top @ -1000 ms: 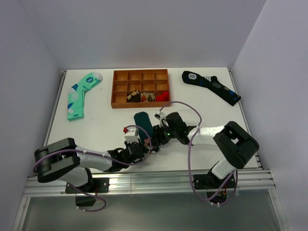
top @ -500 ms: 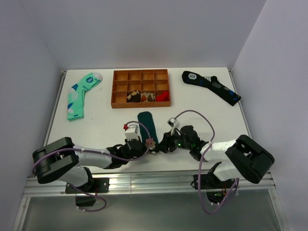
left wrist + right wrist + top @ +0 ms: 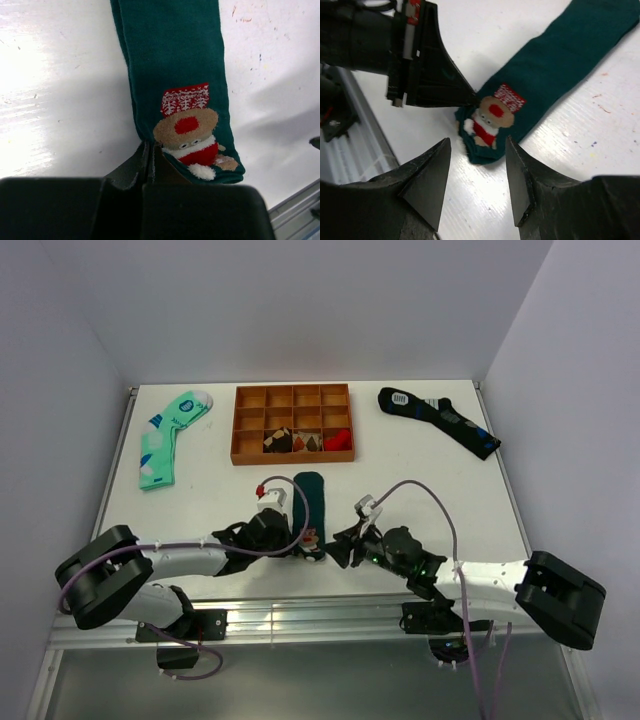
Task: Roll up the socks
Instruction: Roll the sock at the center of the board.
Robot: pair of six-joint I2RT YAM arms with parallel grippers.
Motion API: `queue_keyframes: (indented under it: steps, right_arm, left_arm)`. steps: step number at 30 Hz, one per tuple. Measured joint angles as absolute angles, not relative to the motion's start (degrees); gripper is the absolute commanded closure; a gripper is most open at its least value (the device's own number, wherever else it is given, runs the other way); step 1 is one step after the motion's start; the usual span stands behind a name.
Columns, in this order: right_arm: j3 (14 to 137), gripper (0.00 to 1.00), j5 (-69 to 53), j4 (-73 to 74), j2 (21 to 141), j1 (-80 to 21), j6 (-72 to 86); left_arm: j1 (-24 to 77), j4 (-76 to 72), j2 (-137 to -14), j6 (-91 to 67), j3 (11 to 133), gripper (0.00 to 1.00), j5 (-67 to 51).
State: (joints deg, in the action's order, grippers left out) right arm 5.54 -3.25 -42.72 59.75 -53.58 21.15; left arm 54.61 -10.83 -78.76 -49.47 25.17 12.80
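The dark teal-green socks (image 3: 309, 502) lie flat and straight on the white table, their figure end toward the near edge. The red, white and brown figure (image 3: 189, 129) shows in the left wrist view and in the right wrist view (image 3: 492, 114). My left gripper (image 3: 150, 150) is shut, pinching the socks' edge beside the figure; it also shows in the top view (image 3: 301, 544). My right gripper (image 3: 475, 180) is open and empty, just short of the socks' end, its fingers (image 3: 427, 175) spread narrower than the socks (image 3: 560, 55). In the top view it (image 3: 338, 544) sits right of the figure.
An orange compartment tray (image 3: 293, 390) stands at the back middle. A mint-green sock (image 3: 165, 438) lies back left and a black sock (image 3: 437, 418) back right. The table's metal near edge (image 3: 300, 606) runs just nearer than both grippers.
The socks have shifted slightly, still a long straight strip toward the near edge. Both grippers moved nearer; the right arm swung to the right and higher.
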Motion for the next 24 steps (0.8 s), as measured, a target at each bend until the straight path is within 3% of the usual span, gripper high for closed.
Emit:
queue_keyframes:
  steps: [12,24]
  right_arm:
    - [10.61,0.46,11.05,-37.56,69.49,-65.52,15.79]
    - [16.25,0.45,16.12,-34.52,77.01,-71.26,12.99]
  left_arm:
    - [49.32,-2.55,-78.61,-45.19,28.82,1.00,4.64]
    - [47.92,-0.73,-79.61,-43.57,30.35,1.00,1.85]
